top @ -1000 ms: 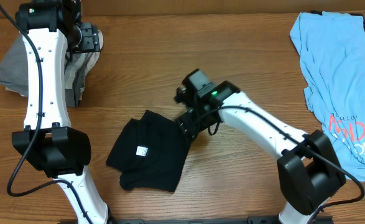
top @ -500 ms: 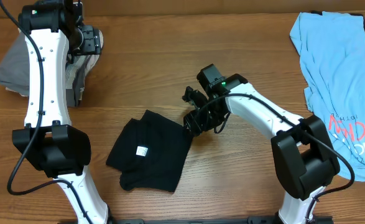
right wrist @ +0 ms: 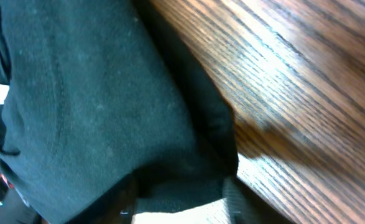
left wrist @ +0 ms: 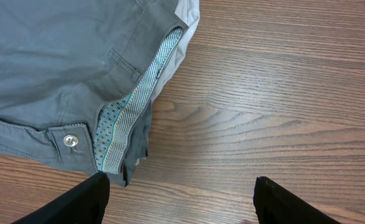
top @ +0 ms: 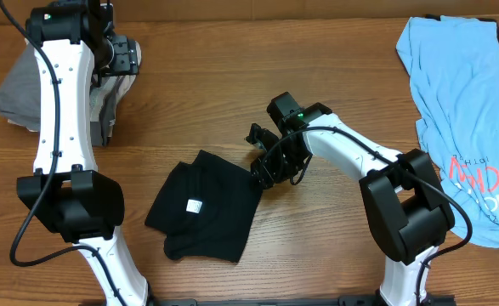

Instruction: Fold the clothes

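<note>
Right gripper [top: 261, 173] at right edge of black T-shirt [top: 202, 204] near worktop [top: 232, 85] centre, likely to pinch it for a fold, can't tell if closed; left gripper [left wrist: 181, 198] wide, empty, beside grey trousers [left wrist: 45, 62].

Free to pass over the bare table [top: 232, 59] along the far side, between the grey trousers [top: 15, 93] at far left and the light blue T-shirt [top: 462, 93] at far right. Blocked on the left by the left arm [top: 58, 110], reaching out over the trousers. Blocked in the middle by the right arm [top: 351, 153], slanting low to the edge of the black T-shirt [top: 202, 204]. Only a narrow gap between this T-shirt and the left arm's base.
</note>
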Robot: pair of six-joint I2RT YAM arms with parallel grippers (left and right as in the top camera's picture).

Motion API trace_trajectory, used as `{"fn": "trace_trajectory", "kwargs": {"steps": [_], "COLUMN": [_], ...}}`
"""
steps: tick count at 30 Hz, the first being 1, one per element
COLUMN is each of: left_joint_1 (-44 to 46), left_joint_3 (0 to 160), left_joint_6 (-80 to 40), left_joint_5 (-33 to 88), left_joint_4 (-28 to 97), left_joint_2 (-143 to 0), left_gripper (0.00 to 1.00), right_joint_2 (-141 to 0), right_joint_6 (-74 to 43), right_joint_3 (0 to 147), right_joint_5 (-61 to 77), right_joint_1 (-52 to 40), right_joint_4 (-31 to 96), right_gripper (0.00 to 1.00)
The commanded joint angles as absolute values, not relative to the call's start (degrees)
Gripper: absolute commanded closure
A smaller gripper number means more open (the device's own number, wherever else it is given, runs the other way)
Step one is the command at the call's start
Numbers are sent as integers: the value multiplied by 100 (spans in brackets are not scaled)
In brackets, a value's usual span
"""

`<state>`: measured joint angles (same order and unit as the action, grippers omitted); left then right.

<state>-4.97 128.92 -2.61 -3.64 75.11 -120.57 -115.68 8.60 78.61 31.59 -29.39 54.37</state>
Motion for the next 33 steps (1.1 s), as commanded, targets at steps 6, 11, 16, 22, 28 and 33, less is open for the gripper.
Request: {"fn": "trace_trajectory", "kwargs": {"steps": [6,11,16,22,28,33], "left_joint_1": [-508,-508,-508,-508,-508,-508], "left_joint_3": [12870,12870,12870,12873,12870,12870], "left_joint_6": [-301,-301,-301,-301,-301,-298], "left_joint_5": [-294,-294,-292,-292,-268,-187], "left_joint_4": [7494,7509,7518,7511,7474,7470], "left_joint_2": [-12066,-12066,-12066,-12066,-12066,-12066], "left_gripper": [24,24,24,24,24,24], "right_joint_2": [-11568,-11563,-11563,-11566,-11625,-11740], "right_joint_6": [1098,1070,888,1127,1358,1356], "right_joint_3": [7828,7854,7977,7990,7988,7988], "right_joint_5": [3295,3295,3297,3771,3977,3977], "right_joint_1": [-2950,-2871,-2550,-2281,-2475,-2611], "right_joint_4": [5459,5520,5625,5843,5889,5813], "right_gripper": [94,96,96,47,24,24]}}
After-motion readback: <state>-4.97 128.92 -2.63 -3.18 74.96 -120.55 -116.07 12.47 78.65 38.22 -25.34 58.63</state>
